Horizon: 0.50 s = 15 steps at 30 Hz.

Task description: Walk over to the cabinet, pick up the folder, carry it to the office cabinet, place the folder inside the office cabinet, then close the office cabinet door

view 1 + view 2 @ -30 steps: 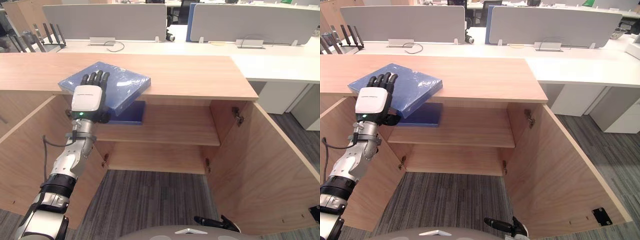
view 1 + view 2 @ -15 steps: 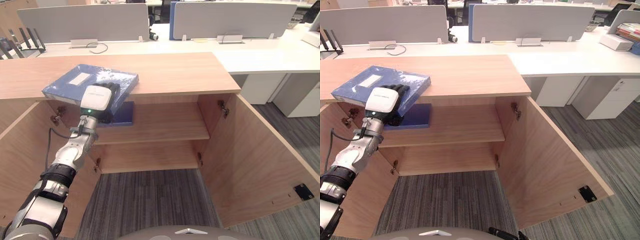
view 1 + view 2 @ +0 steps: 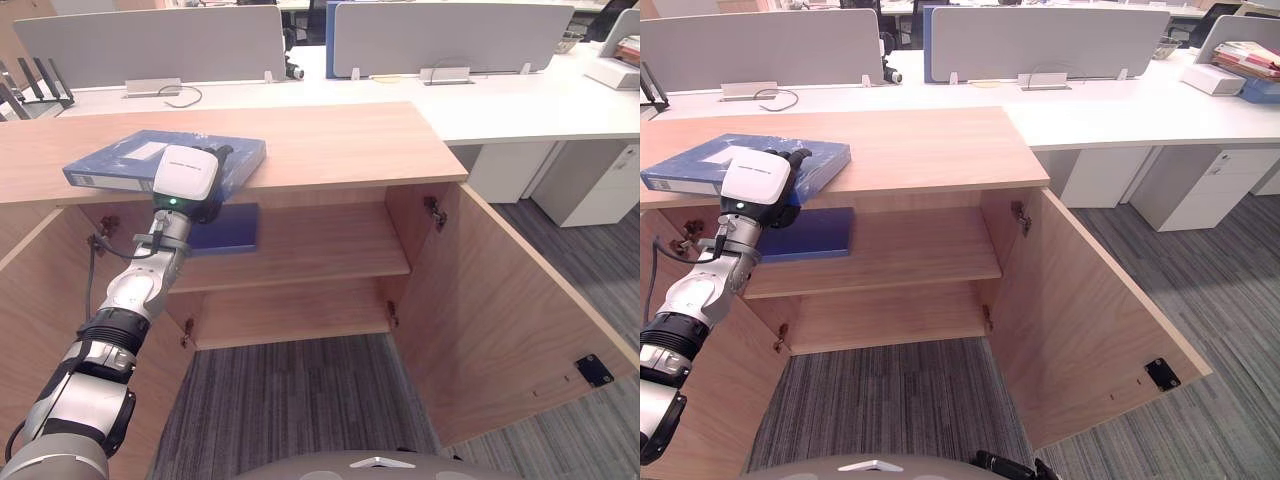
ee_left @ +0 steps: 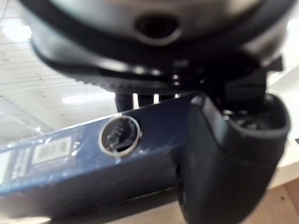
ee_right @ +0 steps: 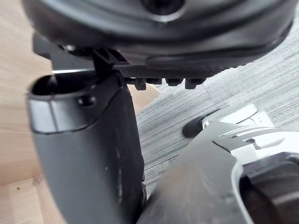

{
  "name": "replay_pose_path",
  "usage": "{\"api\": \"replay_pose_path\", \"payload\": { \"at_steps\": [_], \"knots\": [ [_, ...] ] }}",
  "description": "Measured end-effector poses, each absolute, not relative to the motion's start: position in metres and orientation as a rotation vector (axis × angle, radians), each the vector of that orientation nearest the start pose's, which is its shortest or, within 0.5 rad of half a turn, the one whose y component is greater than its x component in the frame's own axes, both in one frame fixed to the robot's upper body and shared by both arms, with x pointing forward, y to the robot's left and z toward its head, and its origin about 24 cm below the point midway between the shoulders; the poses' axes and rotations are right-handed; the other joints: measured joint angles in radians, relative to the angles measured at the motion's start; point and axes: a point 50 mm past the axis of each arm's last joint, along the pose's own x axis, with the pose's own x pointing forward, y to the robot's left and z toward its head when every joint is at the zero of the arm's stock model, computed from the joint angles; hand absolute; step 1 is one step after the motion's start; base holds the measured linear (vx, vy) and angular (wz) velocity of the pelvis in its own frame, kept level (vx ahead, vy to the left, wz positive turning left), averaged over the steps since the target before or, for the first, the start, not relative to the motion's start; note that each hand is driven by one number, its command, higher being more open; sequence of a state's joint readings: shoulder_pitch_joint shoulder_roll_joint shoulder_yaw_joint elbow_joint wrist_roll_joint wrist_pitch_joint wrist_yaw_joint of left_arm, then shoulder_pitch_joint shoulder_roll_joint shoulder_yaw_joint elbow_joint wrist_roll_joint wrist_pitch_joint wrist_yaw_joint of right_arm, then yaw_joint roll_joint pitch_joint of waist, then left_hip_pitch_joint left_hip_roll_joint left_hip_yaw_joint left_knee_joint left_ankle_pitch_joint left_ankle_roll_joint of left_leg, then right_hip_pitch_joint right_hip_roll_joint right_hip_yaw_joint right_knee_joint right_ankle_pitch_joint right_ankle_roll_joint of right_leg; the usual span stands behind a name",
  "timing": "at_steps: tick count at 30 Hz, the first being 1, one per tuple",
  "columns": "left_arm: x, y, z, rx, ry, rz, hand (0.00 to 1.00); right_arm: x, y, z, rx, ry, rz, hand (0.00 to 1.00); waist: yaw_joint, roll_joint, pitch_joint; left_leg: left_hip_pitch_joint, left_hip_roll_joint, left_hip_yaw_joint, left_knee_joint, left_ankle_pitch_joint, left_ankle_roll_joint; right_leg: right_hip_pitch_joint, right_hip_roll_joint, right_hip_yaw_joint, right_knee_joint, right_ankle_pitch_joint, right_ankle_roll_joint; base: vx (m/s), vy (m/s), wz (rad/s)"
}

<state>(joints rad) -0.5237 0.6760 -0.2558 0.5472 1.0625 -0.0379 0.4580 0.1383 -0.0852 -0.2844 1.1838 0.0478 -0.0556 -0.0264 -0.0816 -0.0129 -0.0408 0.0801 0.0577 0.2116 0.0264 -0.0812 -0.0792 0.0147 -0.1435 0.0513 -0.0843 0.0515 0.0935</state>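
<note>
Folder: blue, lying flat on the cabinet top at upper left of frame, its near corner overhanging the front edge.
Left hand: clamped on that corner, thumb beneath, fingers above.
Right hand: low and idle; I cannot tell its grip.
Cabinet door: wide open.
Status, by my reckoning: pick-up under way. Carrying, shelving and door-closing are outstanding.
</note>
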Motion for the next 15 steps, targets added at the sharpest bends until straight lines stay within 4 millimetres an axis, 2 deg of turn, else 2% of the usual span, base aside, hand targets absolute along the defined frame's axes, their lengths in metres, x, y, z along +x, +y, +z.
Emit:
{"api": "replay_pose_path", "payload": {
  "at_steps": [2, 5, 7, 9, 10, 12, 15],
  "knots": [
    [0.335, 0.247, 0.125, 1.749, -0.388, 0.265, 0.0, 0.041, -0.214, -0.171, 0.111, 1.234, -0.397, 1.0, 0.001, -0.003, 0.003, -0.001, 0.0, -0.004, -0.001, 0.0, 0.0, 0.0, 0.0, -0.004, 0.0, 0.0, 0.0, -0.02, -0.03, 0.05],
    [0.313, 0.225, 0.125, 1.608, -0.46, 0.312, 0.0, 0.04, -0.214, -0.171, 0.115, 1.236, -0.403, 1.0, 0.006, -0.003, 0.003, -0.001, -0.003, -0.017, -0.013, 0.003, 0.005, 0.0, -0.002, -0.019, 0.0, -0.002, -0.002, 0.0, -0.02, 0.1],
    [0.294, 0.201, 0.125, 1.474, -0.544, 0.293, 0.0, 0.038, -0.214, -0.172, 0.11, 1.243, -0.407, 1.0, 0.021, -0.006, 0.005, -0.003, -0.004, -0.023, -0.015, 0.003, 0.005, 0.001, -0.002, -0.028, 0.001, -0.002, -0.002, 0.02, -0.014, 0.11],
    [0.273, 0.167, 0.126, 1.317, -0.667, 0.204, 0.0, 0.037, -0.214, -0.172, 0.094, 1.254, -0.402, 1.0, 0.039, -0.007, 0.006, -0.003, -0.007, -0.043, -0.016, 0.004, 0.006, 0.011, -0.006, -0.051, 0.005, -0.002, -0.002, 0.02, -0.018, 0.21],
    [0.27, 0.16, 0.126, 1.278, -0.69, 0.171, 0.0, 0.036, -0.215, -0.172, 0.09, 1.257, -0.404, 1.0, 0.043, -0.007, 0.006, -0.003, -0.009, -0.048, -0.015, 0.005, 0.007, 0.015, -0.008, -0.054, 0.005, -0.002, -0.002, 0.0, -0.008, 0.26],
    [0.261, 0.131, 0.127, 1.168, -0.764, 0.057, 0.0, 0.035, -0.216, -0.172, 0.079, 1.266, -0.4, 1.0, 0.052, -0.006, 0.005, -0.003, -0.017, -0.061, -0.013, 0.005, 0.012, 0.024, -0.016, -0.071, 0.005, -0.002, -0.003, -0.03, 0.002, 0.16],
    [0.247, 0.109, 0.13, 1.059, -0.82, -0.066, 0.0, 0.037, -0.215, -0.172, 0.059, 1.266, -0.377, 1.0, 0.05, -0.007, 0.004, -0.003, -0.023, -0.058, -0.013, 0.007, 0.015, 0.024, -0.023, -0.073, 0.006, -0.009, -0.01, -0.06, -0.009, -0.01]
  ]
}}
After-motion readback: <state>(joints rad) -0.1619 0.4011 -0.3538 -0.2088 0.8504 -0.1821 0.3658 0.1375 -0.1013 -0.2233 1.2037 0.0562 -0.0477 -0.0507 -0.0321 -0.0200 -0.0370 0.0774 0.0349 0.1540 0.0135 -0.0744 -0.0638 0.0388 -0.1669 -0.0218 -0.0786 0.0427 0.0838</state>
